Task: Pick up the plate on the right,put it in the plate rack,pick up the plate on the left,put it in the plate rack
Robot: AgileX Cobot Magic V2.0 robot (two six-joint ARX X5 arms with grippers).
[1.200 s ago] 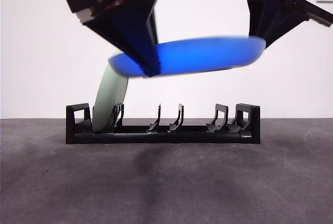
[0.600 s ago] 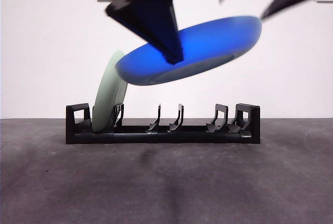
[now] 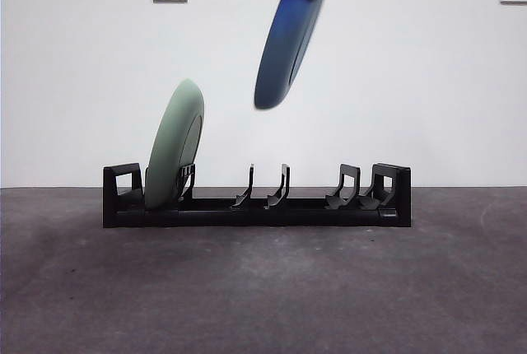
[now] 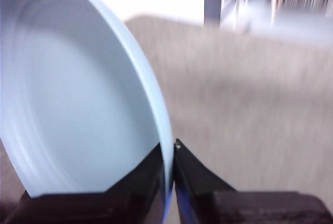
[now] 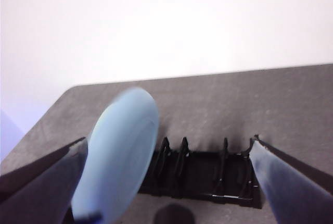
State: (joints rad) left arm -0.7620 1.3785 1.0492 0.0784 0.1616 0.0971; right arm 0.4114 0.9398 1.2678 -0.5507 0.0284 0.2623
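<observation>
Overhead, left jaws [image 4: 170, 169] pinching blue plate [image 3: 288, 37] edgewise above plate rack [image 3: 256, 202]; right jaws [image 5: 166, 182] spread.

blue plate [image 3: 290, 45]: smooth, slightly glossy
green plate [image 3: 174, 146]: smooth, matt
plate rack [image 3: 257, 198]: black glossy plastic
table [image 3: 263, 288]: dark, rough, matt

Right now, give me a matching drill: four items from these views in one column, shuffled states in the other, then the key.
Items:
1. blue plate
2. green plate
3. plate rack
4. right tool

States:
A. standing in the rack's end slot, leaning
B. open, holding nothing, above the rack
C. gripped at its rim by the left tool, held nearly upright in the air
D. on the table, most slots unfilled

Pairs: 1-C, 2-A, 3-D, 4-B
</observation>
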